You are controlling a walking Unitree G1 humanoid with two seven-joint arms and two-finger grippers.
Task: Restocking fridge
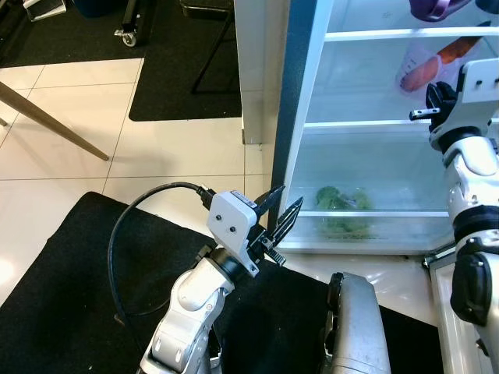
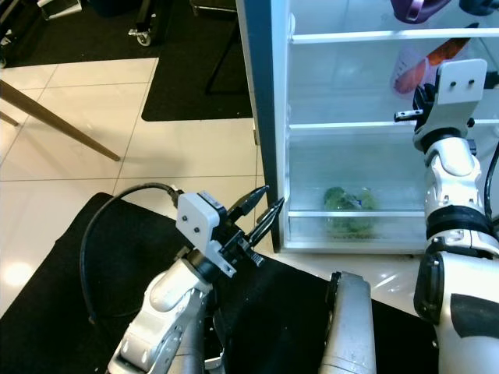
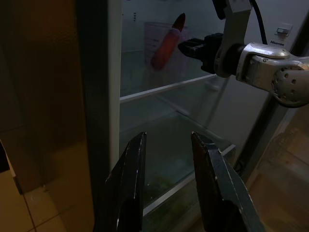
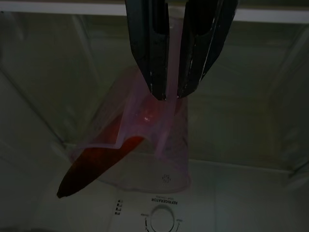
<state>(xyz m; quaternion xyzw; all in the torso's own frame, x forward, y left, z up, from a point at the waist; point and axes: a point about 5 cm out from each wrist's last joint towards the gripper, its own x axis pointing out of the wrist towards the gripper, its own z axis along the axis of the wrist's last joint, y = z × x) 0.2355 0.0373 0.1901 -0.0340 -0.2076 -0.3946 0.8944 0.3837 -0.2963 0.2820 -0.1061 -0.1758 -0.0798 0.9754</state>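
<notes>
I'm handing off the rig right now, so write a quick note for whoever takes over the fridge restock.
Right gripper: jaws shut on the handle of the pink jug with a red-orange vegetable inside, held in the open fridge above the middle shelf.
Left gripper: jaws open, nothing held, by the fridge's lower left edge.
Done: leafy greens already lie in the bottom drawer.
Left: set the jug down on the shelf, release it, pull the right arm out.

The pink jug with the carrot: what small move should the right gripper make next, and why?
Probably open the fingers and release. The right gripper pinches the pink jug by its handle, already inside the fridge above a shelf, and the carrot hangs low.
</notes>
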